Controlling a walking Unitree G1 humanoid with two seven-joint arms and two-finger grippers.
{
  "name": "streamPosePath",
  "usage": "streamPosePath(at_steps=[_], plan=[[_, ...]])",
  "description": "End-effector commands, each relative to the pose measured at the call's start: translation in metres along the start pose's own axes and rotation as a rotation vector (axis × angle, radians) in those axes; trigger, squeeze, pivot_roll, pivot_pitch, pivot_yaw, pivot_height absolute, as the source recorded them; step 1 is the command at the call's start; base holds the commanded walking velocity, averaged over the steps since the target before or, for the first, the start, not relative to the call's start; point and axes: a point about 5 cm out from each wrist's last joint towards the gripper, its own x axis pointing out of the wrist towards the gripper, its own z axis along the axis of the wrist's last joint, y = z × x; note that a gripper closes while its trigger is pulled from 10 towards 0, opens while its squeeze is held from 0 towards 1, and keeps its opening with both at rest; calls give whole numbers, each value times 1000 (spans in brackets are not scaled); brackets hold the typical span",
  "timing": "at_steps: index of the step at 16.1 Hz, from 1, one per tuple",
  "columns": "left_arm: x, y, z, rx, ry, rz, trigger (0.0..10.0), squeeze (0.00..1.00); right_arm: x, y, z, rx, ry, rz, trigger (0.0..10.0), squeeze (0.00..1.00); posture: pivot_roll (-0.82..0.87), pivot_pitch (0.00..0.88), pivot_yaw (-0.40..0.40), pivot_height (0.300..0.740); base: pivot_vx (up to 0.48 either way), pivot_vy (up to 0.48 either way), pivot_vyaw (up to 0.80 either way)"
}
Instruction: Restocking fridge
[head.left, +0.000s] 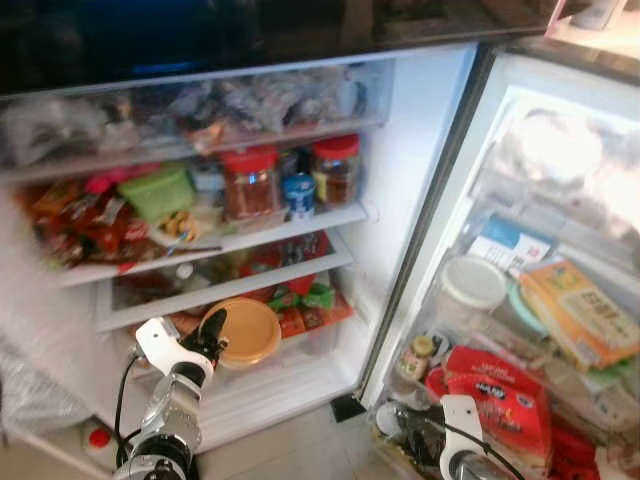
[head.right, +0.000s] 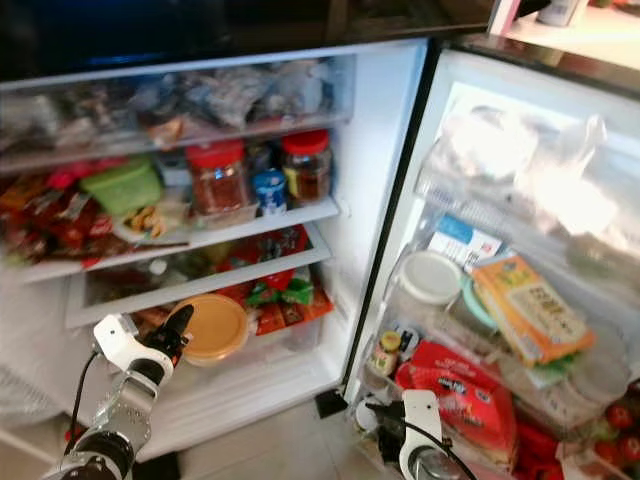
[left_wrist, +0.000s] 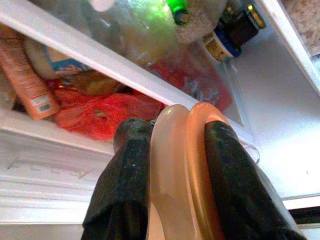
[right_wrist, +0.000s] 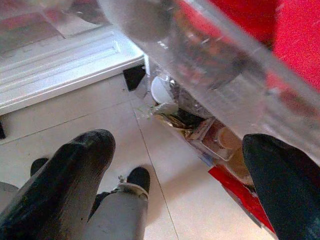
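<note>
I have the left gripper (head.left: 212, 335) clamped on the rim of a round orange lidded container (head.left: 245, 332), which sits at the mouth of the lowest fridge compartment, about 7 o'clock in the head view. In the wrist view both fingers (left_wrist: 125, 185) pinch the lid edge squarely. To do this well I'd judge I should keep the container level, push it straight in over the red packets (left_wrist: 100, 112), and only let go once its base rests on something flat. The right gripper (right_wrist: 170, 170) hangs spread wide and empty over the tiled floor (right_wrist: 165, 200) at 5 o'clock, beneath the door shelf. No writing is legible to me: the red bag (head.left: 500, 400) in the door carries white lettering too blurred to read.
</note>
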Motion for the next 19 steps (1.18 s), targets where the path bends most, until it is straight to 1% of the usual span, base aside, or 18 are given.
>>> streamPosePath(at_steps=[1,8,10,19], plan=[[1,-1,5,16,-18,-4,10000,0,0,-1,3,9,-14,-1,10000,0,-24,0,-49,670,0,0,0],[2,-1,8,20,-29,2,10000,0,0,-1,2,7,-4,3,10000,0,-22,0,-51,670,0,0,0],[4,-2,12,24,-48,9,10000,0,0,-1,3,10,-13,10,10000,0,-22,0,-49,650,0,0,0],[6,-3,15,32,-61,13,10000,0,0,0,1,10,-8,18,10000,0,-27,0,-44,646,0,0,0]])
